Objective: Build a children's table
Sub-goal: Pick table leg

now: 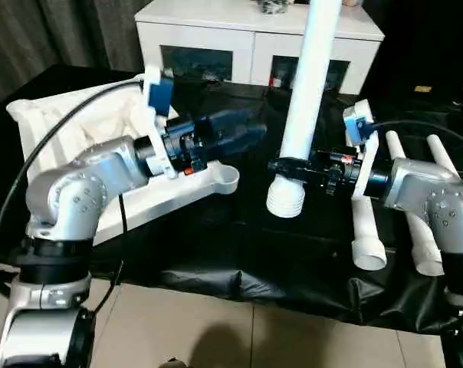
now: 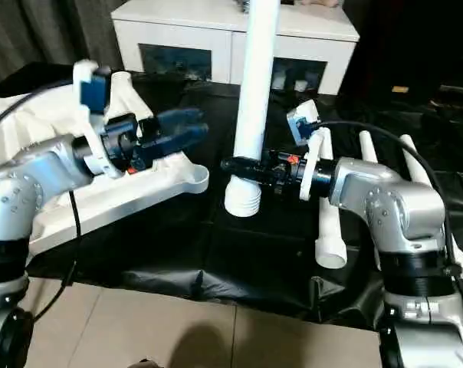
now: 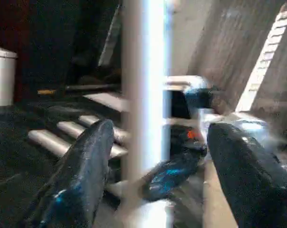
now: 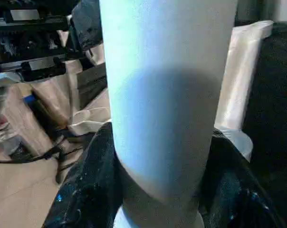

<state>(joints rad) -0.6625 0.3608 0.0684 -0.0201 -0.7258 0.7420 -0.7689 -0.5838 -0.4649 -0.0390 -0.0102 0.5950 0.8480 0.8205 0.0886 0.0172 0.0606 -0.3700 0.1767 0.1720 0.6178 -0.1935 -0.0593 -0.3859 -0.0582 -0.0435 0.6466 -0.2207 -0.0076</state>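
My right hand was closed around a white tube leg, one black finger pressed on each side of it just above its ribbed lower end. I held that leg almost upright, its ribbed end hanging a little above the black cloth and its upper part rising past the top edge of the head views.

My left hand was open and gripped nothing. Its two fingers stood well apart and pointed toward the upright leg, which showed between them in the left wrist view without touching either. That hand hovered over the near corner of the white plastic table panel, which lay with its ribbed underside up on the cloth at my left. A round corner socket sat at that corner, close to the held leg's lower end but not touching it.

Three more legs lay side by side on the cloth at my right, behind and beneath my right forearm. Beyond the cloth stood a white cabinet with glass doors. A tiled floor showed in front of the cloth.
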